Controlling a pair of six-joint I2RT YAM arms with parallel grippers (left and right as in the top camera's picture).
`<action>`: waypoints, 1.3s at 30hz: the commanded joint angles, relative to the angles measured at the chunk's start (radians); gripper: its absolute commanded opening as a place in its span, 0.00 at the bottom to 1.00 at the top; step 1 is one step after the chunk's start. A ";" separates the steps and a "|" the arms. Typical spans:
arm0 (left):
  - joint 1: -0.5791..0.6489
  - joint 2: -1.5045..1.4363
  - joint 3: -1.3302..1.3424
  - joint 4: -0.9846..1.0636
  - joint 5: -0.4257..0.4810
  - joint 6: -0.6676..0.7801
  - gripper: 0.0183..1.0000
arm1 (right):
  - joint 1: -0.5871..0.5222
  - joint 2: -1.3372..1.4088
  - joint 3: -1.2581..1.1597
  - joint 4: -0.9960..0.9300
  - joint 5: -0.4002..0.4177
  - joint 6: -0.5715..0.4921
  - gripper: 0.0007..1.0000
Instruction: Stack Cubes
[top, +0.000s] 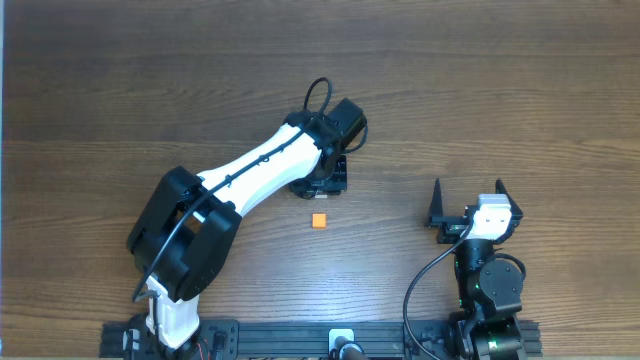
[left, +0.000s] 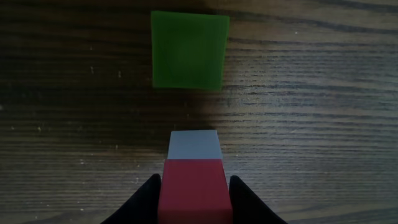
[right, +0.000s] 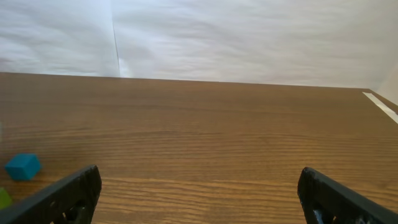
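Red cube (left: 194, 193) is clamped between the left hand's (top: 324, 180) two fingers, sides pressed by both. It sits around desk centre. A grey face (left: 194, 144) touches the red cube's far edge; can't tell if it's a separate cube under it or part of the same one. Green cube (left: 189, 50) lies flat on the desk (left: 323, 124) beyond that, apart from it w/ bare wood between.

Orange cube (top: 319, 221) sits alone on the desk, just on the near side of the left hand, not touching it. Blue cube (right: 23, 166) rests on the desk, well apart from the right hand (right: 199, 177).

Right hand is released, fingers spread wide w/ nothing between them. It's at the near right of the desk, well apart from the left hand.
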 joint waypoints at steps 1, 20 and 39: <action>-0.003 0.020 0.010 0.000 0.011 0.010 0.36 | -0.006 -0.011 -0.009 0.000 -0.007 -0.004 0.99; -0.003 0.014 0.010 0.007 0.016 0.007 0.64 | -0.006 -0.011 -0.009 0.000 -0.007 -0.005 0.99; -0.128 -0.281 -0.163 -0.044 0.002 -0.210 0.68 | -0.006 -0.011 -0.009 0.000 -0.007 -0.004 0.99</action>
